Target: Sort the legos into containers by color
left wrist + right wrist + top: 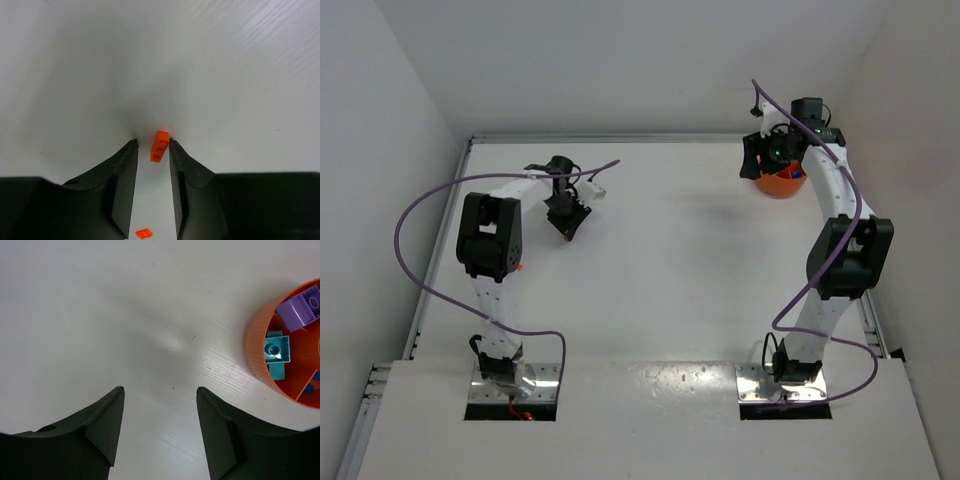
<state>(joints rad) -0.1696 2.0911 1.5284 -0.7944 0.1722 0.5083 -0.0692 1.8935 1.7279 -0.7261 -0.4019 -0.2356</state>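
Narrow jaws on the left gripper (pixel 152 141) bracket an orange brick (pixel 160 146). The brick touches the right-hand fingertip, a sliver of table (pixel 225 75) shows between it and the other, and nothing looks pinched yet. A second orange brick (pixel 144 233) lies on the table at 6 o'clock in that wrist view, between the finger roots.

The brick is hard, smooth plastic, very light and about the size of the fingertips, so it will likely skid or flip if the pads meet it unevenly. The best hold is probably across its two long flat sides, squarely and low on the tips.

From above, the left arm (pixel 490 235) is folded at the elbow, its wrist pitched down over the table's 10 o'clock area. The right arm (pixel 848 255) reaches far out to 2 o'clock, where the right gripper (pixel 159 389) hangs with jaws wide and nothing between them. The orange bowl (pixel 257 347) sits at 3 o'clock in its wrist view, with a purple brick (pixel 300 310) and a teal brick (pixel 277 349) inside. No purple-blue bowl is in view.
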